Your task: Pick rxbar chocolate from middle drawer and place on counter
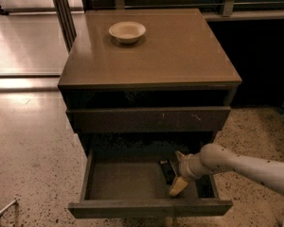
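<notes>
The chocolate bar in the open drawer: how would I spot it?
Find the dark cabinet with the tan counter; its middle drawer is pulled out. On the drawer floor, right of centre, lies the rxbar chocolate, slim and black, beside the open gripper, the only loose thing there.

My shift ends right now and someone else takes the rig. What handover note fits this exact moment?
Claw: open, low inside the pulled-out drawer, on its right side, with its fingers apart right by the chocolate bar.
Bar: lying flat on the drawer floor, right of middle, not yet gripped.
Counter: a bowl sits near its back; no bar on it.
Done: drawer open, claw at the bar.
Left: close on the bar, lift it out, set it on the counter.
</notes>
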`<state>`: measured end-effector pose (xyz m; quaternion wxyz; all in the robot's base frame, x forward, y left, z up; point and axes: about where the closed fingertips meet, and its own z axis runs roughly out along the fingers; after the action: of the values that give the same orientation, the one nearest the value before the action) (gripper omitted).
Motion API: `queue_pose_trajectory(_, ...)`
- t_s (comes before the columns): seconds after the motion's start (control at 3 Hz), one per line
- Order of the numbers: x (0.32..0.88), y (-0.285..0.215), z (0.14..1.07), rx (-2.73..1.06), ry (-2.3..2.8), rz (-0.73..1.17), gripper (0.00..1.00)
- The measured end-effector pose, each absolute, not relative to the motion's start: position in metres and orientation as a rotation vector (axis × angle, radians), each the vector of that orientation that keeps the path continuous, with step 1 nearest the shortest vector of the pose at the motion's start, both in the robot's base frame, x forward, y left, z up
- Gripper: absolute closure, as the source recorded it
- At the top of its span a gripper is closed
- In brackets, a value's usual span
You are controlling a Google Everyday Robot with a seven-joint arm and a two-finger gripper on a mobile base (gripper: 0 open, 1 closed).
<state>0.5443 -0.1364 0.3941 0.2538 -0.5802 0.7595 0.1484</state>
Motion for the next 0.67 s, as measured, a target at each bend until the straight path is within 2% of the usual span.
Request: queue_pose_trajectory(0.67,0.566,-0.128,0.351,-1.6,2.05,0.402,0.04)
